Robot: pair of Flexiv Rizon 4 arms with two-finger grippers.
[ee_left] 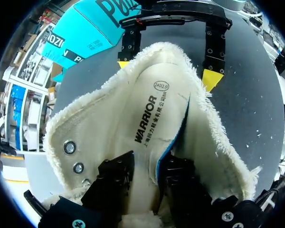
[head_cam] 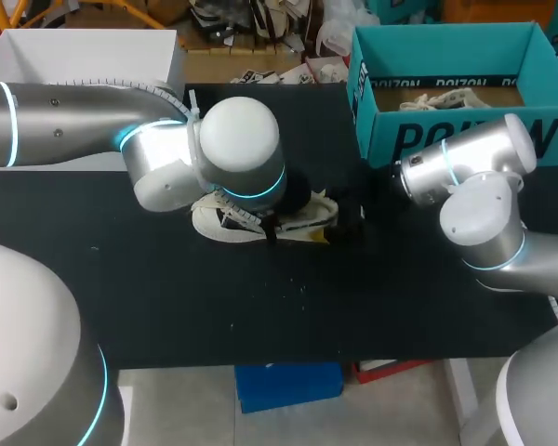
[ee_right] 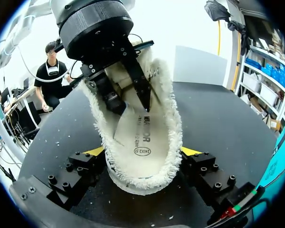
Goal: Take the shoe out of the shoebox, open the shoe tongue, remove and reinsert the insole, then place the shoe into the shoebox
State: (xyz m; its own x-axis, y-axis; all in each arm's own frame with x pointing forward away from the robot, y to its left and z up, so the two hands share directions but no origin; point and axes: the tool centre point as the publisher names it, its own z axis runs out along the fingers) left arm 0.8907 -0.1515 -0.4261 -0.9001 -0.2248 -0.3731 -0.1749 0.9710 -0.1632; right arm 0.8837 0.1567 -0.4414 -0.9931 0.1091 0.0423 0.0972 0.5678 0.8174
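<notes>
Shoe (head_cam: 214, 223) half hidden under left arm (head_cam: 167, 158) from above, wrist views reveal right jaws clamping its heel, left jaws part open over insole (ee_left: 149, 118)

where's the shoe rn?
Head view: the shoe lies mid-table, left of the teal shoebox, under the left arm, one end clamped in the right gripper.

A robotics lab: two grey industrial arms with glowing blue joint rings, the left arm (head_cam: 65, 125) entering at the frame's upper left and the right arm (head_cam: 484, 218) at its right, work over a black table (head_cam: 260, 297) carrying a teal shoebox (head_cam: 465, 139).
</notes>
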